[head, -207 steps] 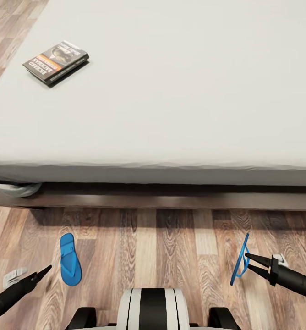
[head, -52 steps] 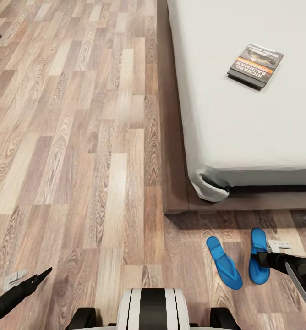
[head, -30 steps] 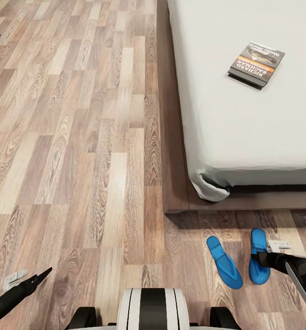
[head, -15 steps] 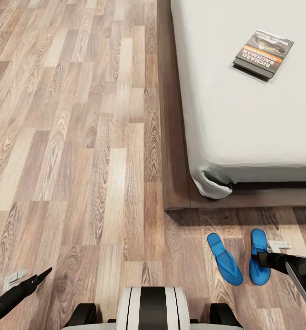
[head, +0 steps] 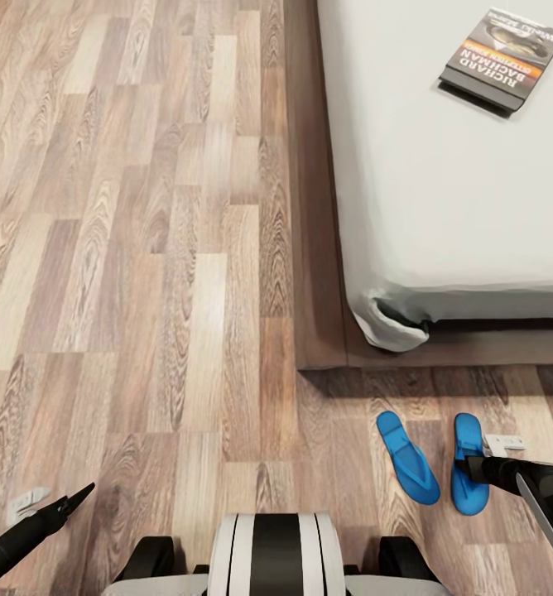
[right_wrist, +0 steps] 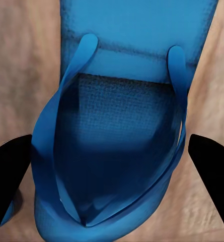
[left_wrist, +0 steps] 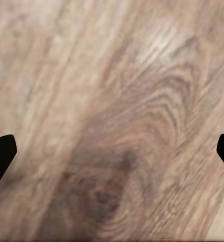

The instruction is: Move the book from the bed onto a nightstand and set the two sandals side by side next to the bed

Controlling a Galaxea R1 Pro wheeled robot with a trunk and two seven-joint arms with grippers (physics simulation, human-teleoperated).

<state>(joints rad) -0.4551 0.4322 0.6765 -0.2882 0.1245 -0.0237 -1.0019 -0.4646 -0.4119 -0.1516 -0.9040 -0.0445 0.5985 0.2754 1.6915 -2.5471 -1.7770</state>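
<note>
Both sandals [head: 438, 461] lie flat on the floor [head: 144, 248], side by side just off the bed [head: 442, 207] corner. Right pincer [head: 468, 467] hangs spread over the right-hand one, likely just released. Left pincer [head: 78, 495] spread, idle. Book [head: 502, 55] untouched on the mattress.

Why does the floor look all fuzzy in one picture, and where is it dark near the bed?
Left wrist view: the wood floor is blurred, probably from being very close. Right wrist view: the sandal is soft-edged too. Head view: sharp, with a dark shadow under the bed.
</note>
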